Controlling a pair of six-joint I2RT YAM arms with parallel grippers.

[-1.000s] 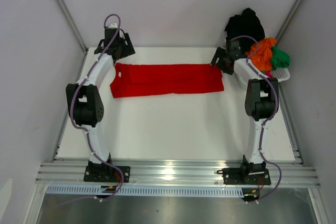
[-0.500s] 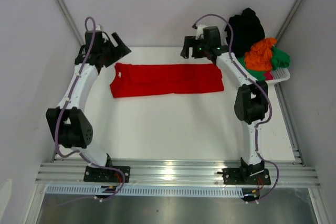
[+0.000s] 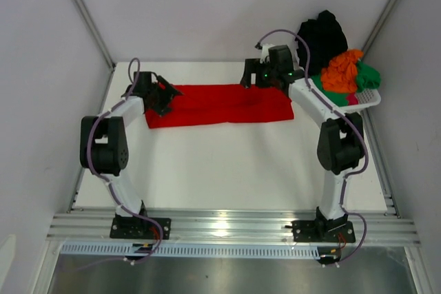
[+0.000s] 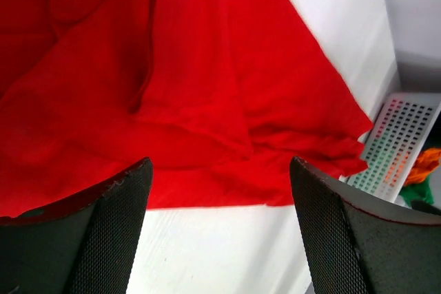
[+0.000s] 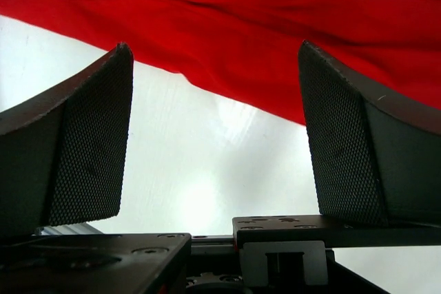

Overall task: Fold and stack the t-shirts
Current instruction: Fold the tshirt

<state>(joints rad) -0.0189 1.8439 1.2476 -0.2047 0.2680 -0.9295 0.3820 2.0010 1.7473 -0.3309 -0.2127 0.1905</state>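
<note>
Red t-shirt (image 3: 220,105): lies flat on the far part of the white table (image 3: 227,170), folded into a long band running left to right, wrinkled.

Left gripper (image 3: 164,94): low over the shirt's left end. In the left wrist view its fingers (image 4: 110,232) stand wide apart with nothing between them, and red cloth (image 4: 172,87) is spread just beyond the tips.

Right gripper (image 3: 251,77): at the shirt's far edge, right of centre. Its jaws are spread and hold nothing. The right wrist view shows the red hem (image 5: 262,25) past the fingers (image 5: 83,149) and bare table beneath.

White basket (image 3: 365,99): far right corner, just beside the shirt's right end. Piled in it are black cloth (image 3: 322,32), orange cloth (image 3: 344,67), green cloth (image 3: 367,75) and a sliver of pink (image 3: 353,98).
</note>
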